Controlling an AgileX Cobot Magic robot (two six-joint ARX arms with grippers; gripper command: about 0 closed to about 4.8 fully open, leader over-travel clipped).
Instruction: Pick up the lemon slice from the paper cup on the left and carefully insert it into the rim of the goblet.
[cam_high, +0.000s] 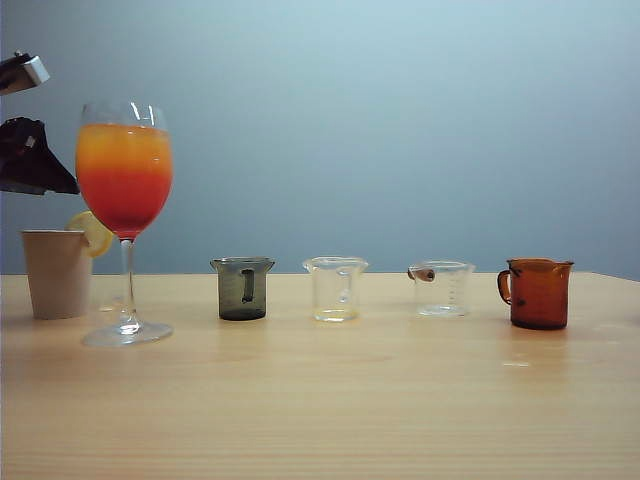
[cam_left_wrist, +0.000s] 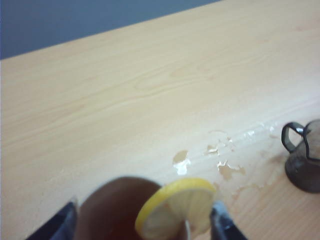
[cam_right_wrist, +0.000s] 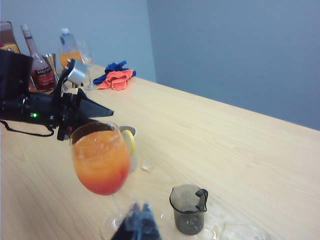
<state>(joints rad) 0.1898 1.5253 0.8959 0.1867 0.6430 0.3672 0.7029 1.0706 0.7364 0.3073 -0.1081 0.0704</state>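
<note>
My left gripper (cam_left_wrist: 145, 220) is spread wide around the lemon (cam_left_wrist: 176, 209) on the cup (cam_left_wrist: 112, 207), ungrabbed; right gripper (cam_right_wrist: 139, 216) pinched empty; goblet (cam_high: 125, 180) waits

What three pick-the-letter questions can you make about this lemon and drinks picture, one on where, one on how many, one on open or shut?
1. Where is the lemon slice?
A on a plate
B on the paper cup's rim
C in a spoon

2. How many little jugs stand in the row?
A two
B six
C four

3. How are the left arm's jaws?
A open, one on each side of the slice
B shut on the slice
C shut on a spoon

Answers:
1 B: the slice sits on the cup's edge.
2 C: dark grey jug, two clear jugs, amber jug.
3 A: the left wrist view shows them wide apart above the cup.

The right arm's jaws sit shut high above the table.
</note>
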